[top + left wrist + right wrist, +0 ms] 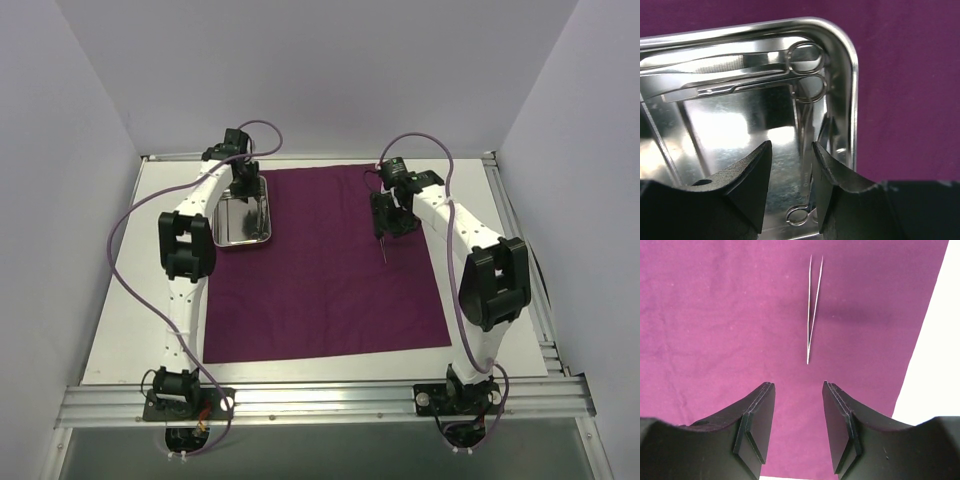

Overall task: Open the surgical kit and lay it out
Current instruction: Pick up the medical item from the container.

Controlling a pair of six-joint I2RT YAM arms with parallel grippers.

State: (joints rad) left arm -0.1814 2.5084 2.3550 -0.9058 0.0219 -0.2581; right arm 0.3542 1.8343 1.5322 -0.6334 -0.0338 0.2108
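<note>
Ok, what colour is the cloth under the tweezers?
The cloth is plain dark magenta-purple, no pattern; the right wrist view shows it best.

Scissors (807, 75) in the tray (250, 226), far left on cloth (320, 290) — tweezers (812, 310) right.

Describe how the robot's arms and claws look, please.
The left arm and right arm have white shells with black joints. A purple cable loops along each. The left claw and right claw are matte black and wedge-shaped.
</note>
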